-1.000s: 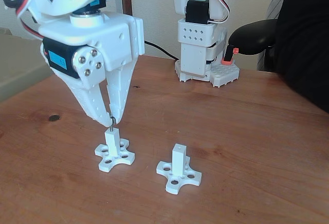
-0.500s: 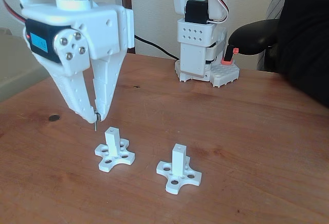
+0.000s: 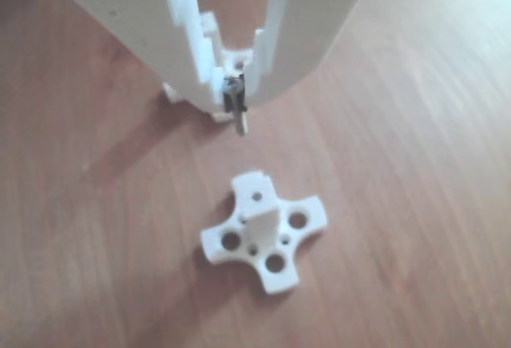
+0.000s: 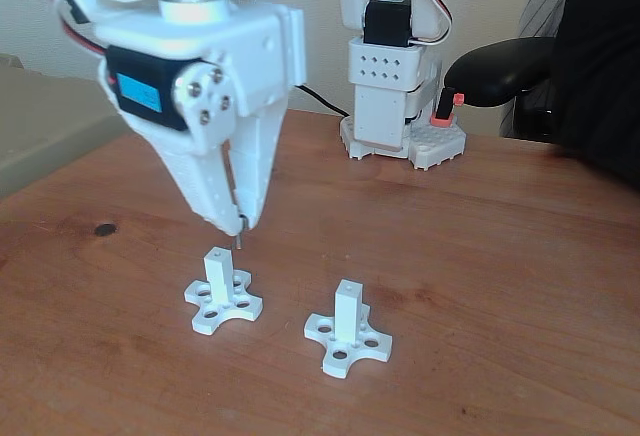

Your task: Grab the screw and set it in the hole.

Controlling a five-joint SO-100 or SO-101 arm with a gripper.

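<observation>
Gripping the screw (image 4: pixel 238 237) at their tips, the jaws of the gripper (image 4: pixel 239 224) stand closed on it, the screw hanging roughly upright with its lower end free below the fingertips (image 4: pixel 246 218); in the other view the screw (image 3: pixel 236 107) shows as a thin dark-and-silver pin pinched between the two white fingers (image 3: pixel 209 85), its tip pointing down toward the wood. The screw is in the air, above and slightly to the right of the left post (image 4: pixel 217 274) in the fixed view, clear of its top face and not touching it; the hole (image 4: pixel 216 254) in that end face appears unfilled, though it is small at this range. In the other view a cross-shaped base (image 3: pixel 267 235) lies below the jaws with its post end face and hole (image 3: pixel 256 196) visible and unoccupied; part of another white piece shows behind the fingers, mostly hidden. The right post (image 4: pixel 347 316) stands on its own cross base just right of the left one in the fixed view, apart from it; both rest on the wooden tabletop (image 4: pixel 500 286). A dark knot (image 4: pixel 104 229) marks the wood at left. A second arm's base (image 4: pixel 392 96) stands at the far edge; a dark chair armrest (image 4: pixel 495 69) is beside it.
</observation>
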